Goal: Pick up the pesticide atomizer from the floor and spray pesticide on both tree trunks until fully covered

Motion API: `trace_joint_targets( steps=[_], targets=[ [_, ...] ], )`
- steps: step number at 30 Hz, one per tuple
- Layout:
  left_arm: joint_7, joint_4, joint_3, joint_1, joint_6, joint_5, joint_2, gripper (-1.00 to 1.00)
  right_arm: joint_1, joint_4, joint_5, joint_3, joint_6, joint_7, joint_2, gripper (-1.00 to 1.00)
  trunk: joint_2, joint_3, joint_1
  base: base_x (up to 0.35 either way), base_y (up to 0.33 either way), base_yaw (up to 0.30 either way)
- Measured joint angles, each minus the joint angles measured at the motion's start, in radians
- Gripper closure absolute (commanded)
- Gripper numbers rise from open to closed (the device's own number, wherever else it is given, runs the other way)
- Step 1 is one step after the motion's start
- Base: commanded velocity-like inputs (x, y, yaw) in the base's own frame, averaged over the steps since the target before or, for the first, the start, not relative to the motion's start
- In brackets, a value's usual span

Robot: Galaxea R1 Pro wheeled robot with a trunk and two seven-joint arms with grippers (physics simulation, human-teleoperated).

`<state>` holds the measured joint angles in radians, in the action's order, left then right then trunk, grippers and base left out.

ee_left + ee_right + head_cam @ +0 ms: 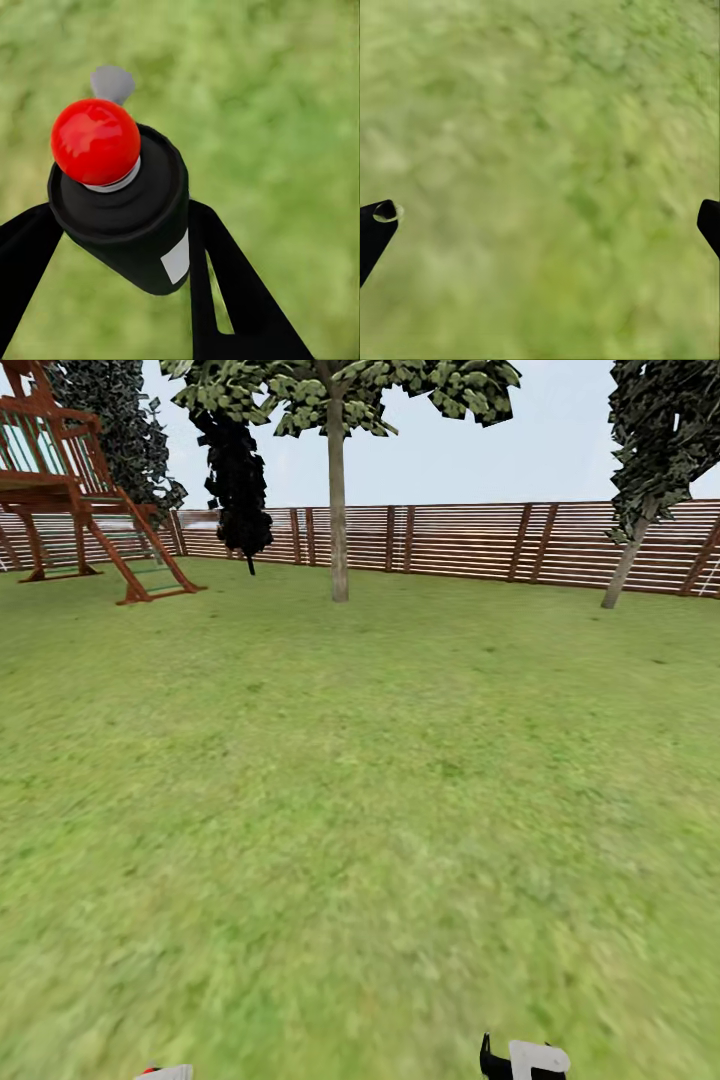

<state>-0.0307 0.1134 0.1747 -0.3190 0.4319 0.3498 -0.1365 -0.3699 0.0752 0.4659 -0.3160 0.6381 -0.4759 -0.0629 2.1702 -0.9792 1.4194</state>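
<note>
Two dark fingers of the left gripper are clenching the pesticide atomizer between the jaws, gripping its black body below the red tip. Looks light, rigid, maybe slick. Right gripper jaws are hanging released over lawn; both tree trunks are sitting well beyond.

No readable text, numbers, brands or signs appear anywhere. The pesticide atomizer carries a small pale patch on its black body, but the patch is blank, with no lettering visible.
</note>
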Motion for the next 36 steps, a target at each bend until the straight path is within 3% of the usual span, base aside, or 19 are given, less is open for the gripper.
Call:
trace_joint_targets(
  steps=[36],
  targets=[
    [0.000,0.000,0.000,0.000,0.001,0.000,0.000,1.00,0.000,0.000,0.000,0.000,0.000,-0.001,0.000,-1.00,0.000,0.000,0.000,0.338,0.000,0.000]
  ],
)
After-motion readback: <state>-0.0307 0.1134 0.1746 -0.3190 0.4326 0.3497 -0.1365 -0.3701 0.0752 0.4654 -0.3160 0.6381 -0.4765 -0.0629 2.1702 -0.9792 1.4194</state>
